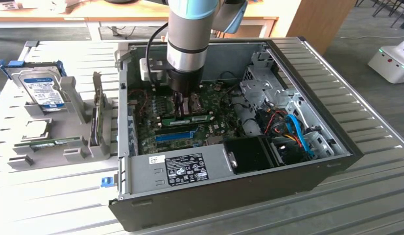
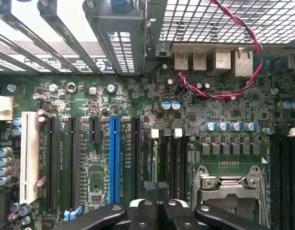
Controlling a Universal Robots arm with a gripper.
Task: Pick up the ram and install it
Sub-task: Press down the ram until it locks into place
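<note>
One long green ram stick, edge-on.

No wording can be made out. Small white print is carried on the black sticker on the near wall of the computer case, and on the blue label of the hard drive at the exterior view's left, but none of it is legible. Faint white lettering is printed on the motherboard beside the blue slot, also unreadable.

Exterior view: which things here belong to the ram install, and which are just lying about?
Job in hand:
- gripper, shut, down inside the computer case
- ram, at the gripper's tips
- memory slots

Lying about:
- hard drive in its stand
- green stick on the grey tray
- blue slot
- red-black wires
</note>
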